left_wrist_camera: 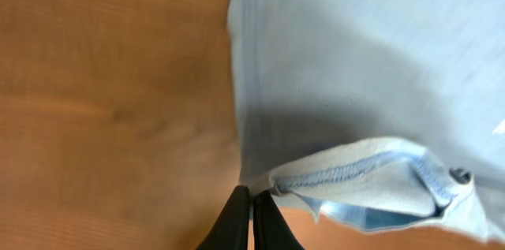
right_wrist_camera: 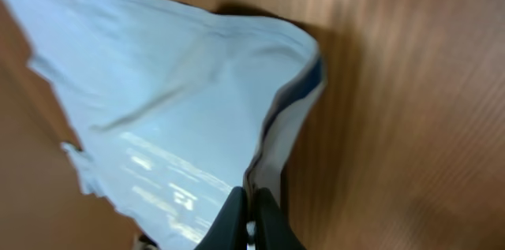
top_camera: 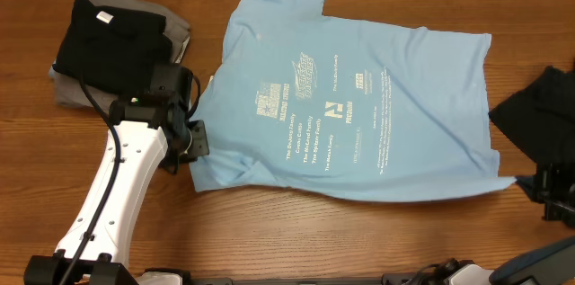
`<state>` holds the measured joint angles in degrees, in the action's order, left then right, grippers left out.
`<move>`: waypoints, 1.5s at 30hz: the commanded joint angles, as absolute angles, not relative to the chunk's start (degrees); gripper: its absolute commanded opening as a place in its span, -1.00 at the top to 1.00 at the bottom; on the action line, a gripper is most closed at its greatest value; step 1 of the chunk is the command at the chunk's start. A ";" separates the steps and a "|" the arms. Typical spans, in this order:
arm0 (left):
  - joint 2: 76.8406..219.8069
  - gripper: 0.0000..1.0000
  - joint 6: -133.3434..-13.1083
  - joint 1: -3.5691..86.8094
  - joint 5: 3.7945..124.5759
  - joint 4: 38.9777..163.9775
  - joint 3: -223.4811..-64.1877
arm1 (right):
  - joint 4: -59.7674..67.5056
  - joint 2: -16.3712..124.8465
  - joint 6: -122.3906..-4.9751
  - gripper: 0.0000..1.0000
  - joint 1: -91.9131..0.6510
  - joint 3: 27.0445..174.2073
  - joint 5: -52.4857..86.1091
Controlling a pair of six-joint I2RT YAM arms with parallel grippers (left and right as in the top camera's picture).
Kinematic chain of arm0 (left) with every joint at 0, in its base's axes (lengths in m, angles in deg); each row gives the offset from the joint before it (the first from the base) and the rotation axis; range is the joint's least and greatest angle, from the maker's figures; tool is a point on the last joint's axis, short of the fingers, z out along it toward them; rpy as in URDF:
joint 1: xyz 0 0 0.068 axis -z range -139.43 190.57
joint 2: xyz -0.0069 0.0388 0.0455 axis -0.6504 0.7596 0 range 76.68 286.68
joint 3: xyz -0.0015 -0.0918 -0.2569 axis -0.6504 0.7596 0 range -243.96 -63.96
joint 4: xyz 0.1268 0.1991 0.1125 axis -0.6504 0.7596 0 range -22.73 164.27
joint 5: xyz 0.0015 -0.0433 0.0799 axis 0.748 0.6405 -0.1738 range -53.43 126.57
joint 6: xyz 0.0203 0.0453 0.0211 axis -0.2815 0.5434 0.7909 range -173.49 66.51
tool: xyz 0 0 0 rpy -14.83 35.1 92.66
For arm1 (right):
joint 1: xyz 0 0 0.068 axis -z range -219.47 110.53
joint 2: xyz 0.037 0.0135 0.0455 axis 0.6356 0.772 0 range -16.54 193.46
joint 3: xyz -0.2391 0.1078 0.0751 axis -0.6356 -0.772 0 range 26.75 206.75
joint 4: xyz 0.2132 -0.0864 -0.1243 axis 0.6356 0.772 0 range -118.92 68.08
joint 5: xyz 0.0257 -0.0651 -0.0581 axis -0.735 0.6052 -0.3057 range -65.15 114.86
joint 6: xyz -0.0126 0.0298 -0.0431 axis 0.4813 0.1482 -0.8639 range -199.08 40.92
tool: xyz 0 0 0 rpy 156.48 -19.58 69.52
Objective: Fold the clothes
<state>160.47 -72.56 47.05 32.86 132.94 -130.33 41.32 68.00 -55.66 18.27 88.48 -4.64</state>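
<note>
Blue shirt [top_camera: 359,96] lies spread on the table [top_camera: 269,231], its near edge lifted. Left claw [left_wrist_camera: 252,207] is pinching one edge, right claw [right_wrist_camera: 249,207] is pinching the opposite corner.

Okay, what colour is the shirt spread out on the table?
Light blue T-shirt with pale printed logos; overhead view shows it best.

Light blue T-shirt [top_camera: 350,96]: soft matt cloth, stitched hem. Table [top_camera: 269,240]: smooth wood grain.
</note>
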 commanded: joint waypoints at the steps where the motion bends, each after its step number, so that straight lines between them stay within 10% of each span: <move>1: 159.90 0.92 -69.72 46.96 33.19 128.88 -131.27 | 38.44 67.36 -50.96 0.92 16.43 89.82 -9.34; 27: 159.92 0.78 -62.66 46.96 36.14 102.36 -131.24 | 21.72 68.67 -38.13 0.90 7.08 89.82 -0.23; 29: 159.92 0.66 -62.66 46.96 36.06 102.36 -131.24 | 21.69 68.67 -38.13 0.56 7.08 89.82 -0.20; 32: 159.92 -0.04 -62.66 46.96 35.97 103.13 -131.24 | 21.74 68.67 -38.63 0.35 7.10 89.82 -0.18; 35: 159.92 -0.20 -62.68 46.96 35.99 105.84 -131.24 | 23.88 68.67 -38.96 -0.27 7.08 89.82 3.12; 45: 159.94 -0.22 -65.22 46.94 36.38 114.49 -123.86 | 28.18 68.76 -49.69 -0.38 6.18 83.63 7.01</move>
<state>160.47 -63.58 47.05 35.88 114.27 -128.10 29.08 68.50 -43.92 7.16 87.19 7.01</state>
